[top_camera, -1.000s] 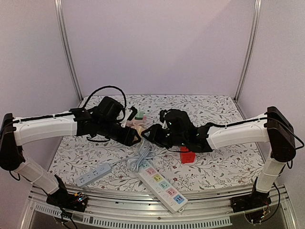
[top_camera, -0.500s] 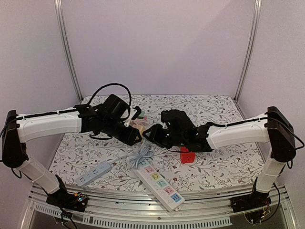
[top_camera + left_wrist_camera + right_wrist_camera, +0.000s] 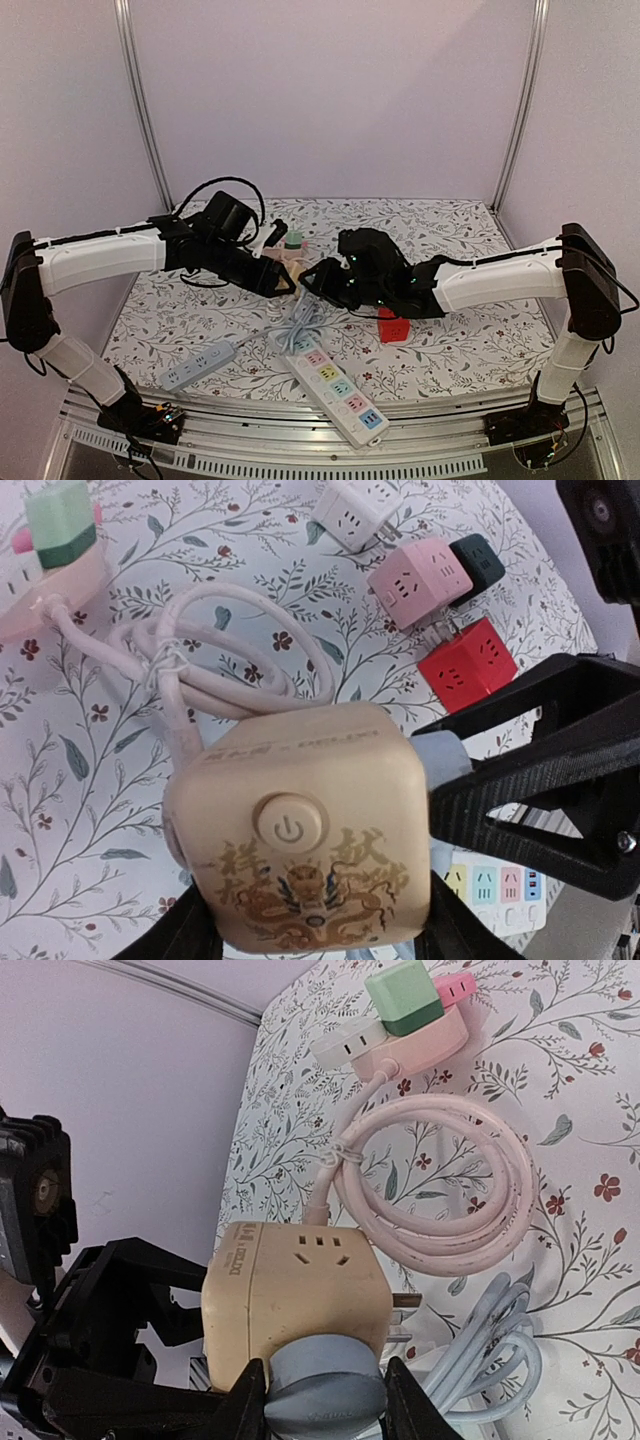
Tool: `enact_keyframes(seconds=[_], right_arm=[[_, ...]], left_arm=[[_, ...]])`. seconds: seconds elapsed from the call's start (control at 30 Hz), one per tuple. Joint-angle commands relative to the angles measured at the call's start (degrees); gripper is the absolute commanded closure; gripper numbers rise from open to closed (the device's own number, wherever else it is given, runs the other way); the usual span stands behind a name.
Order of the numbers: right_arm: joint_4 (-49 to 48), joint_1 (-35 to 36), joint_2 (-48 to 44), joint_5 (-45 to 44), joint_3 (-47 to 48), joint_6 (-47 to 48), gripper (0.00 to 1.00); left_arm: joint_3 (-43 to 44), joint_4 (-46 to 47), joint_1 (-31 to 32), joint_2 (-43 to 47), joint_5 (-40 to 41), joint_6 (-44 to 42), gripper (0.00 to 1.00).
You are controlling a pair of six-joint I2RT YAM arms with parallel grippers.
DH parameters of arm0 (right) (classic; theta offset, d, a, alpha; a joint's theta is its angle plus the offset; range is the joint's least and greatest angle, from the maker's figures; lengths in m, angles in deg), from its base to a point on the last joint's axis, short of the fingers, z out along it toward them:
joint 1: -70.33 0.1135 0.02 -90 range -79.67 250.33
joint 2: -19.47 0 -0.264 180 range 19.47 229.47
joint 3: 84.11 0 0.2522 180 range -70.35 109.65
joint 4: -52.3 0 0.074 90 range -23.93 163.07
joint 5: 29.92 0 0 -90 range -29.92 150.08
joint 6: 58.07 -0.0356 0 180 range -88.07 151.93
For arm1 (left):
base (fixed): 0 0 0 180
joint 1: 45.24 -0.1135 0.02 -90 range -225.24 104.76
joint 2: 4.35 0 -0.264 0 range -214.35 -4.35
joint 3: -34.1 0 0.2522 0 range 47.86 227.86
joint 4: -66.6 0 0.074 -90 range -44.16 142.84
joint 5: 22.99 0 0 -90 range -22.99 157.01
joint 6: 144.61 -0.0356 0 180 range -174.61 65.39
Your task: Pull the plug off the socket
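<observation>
Above the middle of the table (image 3: 450, 330), lifted off its surface, a beige socket cube (image 3: 300, 830) sits between the two arms. The left gripper (image 3: 315, 935) is closed part-way across the cube's opposite side faces and holds it. The right gripper (image 3: 325, 1405) is closed narrower, around the rounded grey plug (image 3: 325, 1385), which is seated in one face of the cube. A bundled pale cable (image 3: 500, 1350) lies below on the table, beside a pink cord coil (image 3: 440, 1170).

Handling, as judged: both parts look like light, rigid moulded plastic that will not deform under the fingers. The cube's faces appear glossy, so it may slip unless it is clamped squarely across flat sides. The plug's domed body offers little purchase; the hold belongs on the body, near the cube, not on the cable. Resistance probably comes only from the contacts' friction, so a straight pull along the pins suits, since twisting could bend them.
</observation>
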Motion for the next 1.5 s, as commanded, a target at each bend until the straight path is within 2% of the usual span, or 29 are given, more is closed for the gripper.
enact_keyframes(seconds=[0.0,0.17,0.4,0.53,0.93,1.1,1.47], right_arm=[[1.1,0.2,-0.2,-1.3,-1.2,-0.5,1.00],[1.1,0.2,-1.1,-2.4,-1.2,-0.9,1.00],[2.2,0.1,-0.5,-1.4,1.4,0.1,1.00],[2.5,0.2,-1.0,-1.6,2.5,0.0,1.00],[4.3,0.2,-4.6,-2.9,3.4,1.2,1.00],[4.5,0.1,-4.6,-3.6,2.4,1.2,1.00],[4.7,0.2,-4.2,-4.9,-1.0,1.7,1.00]], left_arm=[[0.1,10.7,-2.7,5.0,-10.9,3.9,0.87],[0.2,9.7,-2.7,4.1,-9.0,3.8,0.87],[2.4,2.4,3.0,4.5,8.2,-2.5,0.87],[5.0,-3.0,5.3,1.2,16.3,-4.2,0.88],[7.3,-7.4,8.4,-1.4,28.4,-6.3,0.90],[7.7,-7.7,8.6,-1.0,27.4,-6.4,0.90],[5.8,-2.5,4.1,2.7,11.3,-4.7,0.89]])
